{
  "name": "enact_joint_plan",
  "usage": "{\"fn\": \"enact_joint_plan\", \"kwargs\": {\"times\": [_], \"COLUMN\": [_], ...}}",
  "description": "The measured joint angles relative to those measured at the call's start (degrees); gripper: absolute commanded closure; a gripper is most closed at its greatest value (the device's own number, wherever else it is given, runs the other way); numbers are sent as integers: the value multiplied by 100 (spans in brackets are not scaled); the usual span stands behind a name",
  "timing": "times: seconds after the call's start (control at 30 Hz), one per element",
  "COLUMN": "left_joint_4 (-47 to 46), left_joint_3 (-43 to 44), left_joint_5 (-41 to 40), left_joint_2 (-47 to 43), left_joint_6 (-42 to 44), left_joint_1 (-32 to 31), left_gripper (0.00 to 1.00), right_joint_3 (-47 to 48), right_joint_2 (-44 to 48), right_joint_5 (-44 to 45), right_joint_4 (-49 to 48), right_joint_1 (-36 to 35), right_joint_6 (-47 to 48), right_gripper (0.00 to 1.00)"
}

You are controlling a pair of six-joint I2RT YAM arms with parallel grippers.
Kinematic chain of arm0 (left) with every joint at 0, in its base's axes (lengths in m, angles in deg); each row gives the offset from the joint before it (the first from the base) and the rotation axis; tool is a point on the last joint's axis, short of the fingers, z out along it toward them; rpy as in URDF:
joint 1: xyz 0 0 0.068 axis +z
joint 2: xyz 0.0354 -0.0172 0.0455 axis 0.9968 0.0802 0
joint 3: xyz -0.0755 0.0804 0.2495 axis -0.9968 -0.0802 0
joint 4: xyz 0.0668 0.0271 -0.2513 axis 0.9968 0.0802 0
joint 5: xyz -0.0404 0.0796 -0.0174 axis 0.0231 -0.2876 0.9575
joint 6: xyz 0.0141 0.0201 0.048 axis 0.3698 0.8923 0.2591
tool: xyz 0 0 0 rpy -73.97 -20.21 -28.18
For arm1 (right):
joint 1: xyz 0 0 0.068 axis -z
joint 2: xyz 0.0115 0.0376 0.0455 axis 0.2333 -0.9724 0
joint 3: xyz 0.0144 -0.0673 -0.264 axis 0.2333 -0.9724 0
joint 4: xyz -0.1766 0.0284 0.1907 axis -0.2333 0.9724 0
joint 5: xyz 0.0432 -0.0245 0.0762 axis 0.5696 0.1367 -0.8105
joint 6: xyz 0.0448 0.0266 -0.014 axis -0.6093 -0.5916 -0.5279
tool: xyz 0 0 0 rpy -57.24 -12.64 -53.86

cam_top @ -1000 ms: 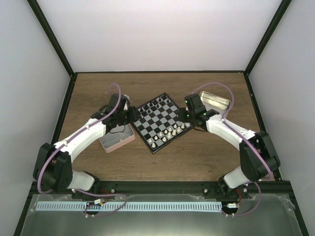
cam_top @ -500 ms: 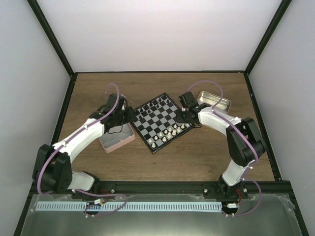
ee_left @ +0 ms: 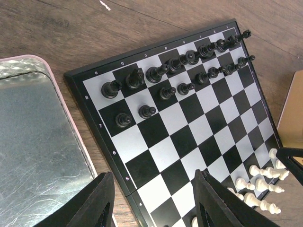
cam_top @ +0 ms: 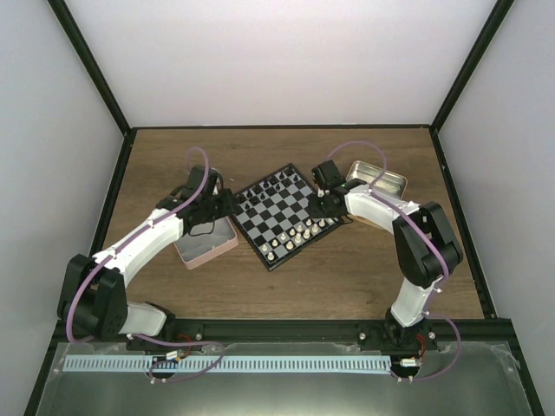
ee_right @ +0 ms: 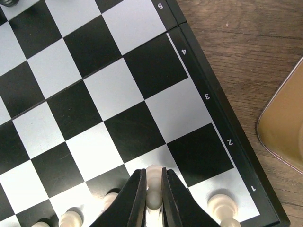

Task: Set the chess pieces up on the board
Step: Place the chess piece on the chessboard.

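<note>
Upright, a chess piece (ee_right: 152, 182) stands clamped in my right gripper (ee_right: 152, 173) by the board (ee_right: 195, 73) edge, white neighbours (ee_right: 221, 205) crowding. My left gripper (ee_left: 154, 177) hangs apart.

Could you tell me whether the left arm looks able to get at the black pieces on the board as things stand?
Probably yes: the left gripper hangs open over the board, only bare squares between it and the black pieces; the right gripper pinches a white piece at the other end.

You've got a pink tin (cam_top: 212, 250) left, a gold tin (cam_top: 381, 180) right, black pieces (ee_left: 156, 73) in two rows, wooden table (cam_top: 286, 286).
</note>
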Motion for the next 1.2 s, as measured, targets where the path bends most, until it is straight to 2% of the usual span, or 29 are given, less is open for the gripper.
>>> {"fn": "enact_joint_plan", "kwargs": {"times": [0.07,0.3,0.6,0.7,1.0,1.07,1.2], "left_joint_4": [2,26,46,90,560,708,911], "left_joint_3": [-2,-24,-26,-39,-732,-911,-1021], "left_joint_5": [0,2,-2,-26,-136,24,422], "left_joint_2": [0,0,0,-2,-385,-376,-214], "left_joint_6": [0,7,17,24,330,468,817], "left_joint_1": [11,46,85,103,173,197,210], "left_gripper": [52,52,52,50,48,51,66], "right_joint_3": [17,44,63,122,120,118,92], "right_joint_2": [-33,-52,-57,-24,846,977,1084], "right_joint_5": [-2,-15,-15,11,22,-22,-144], "right_joint_4": [22,111,164,195,138,105,70], "right_joint_1": [0,-26,-37,-35,-35,-35,-37], "right_joint_6": [7,46,26,-4,-201,-269,-387], "right_gripper": [89,78,76,73,70,70,70]}}
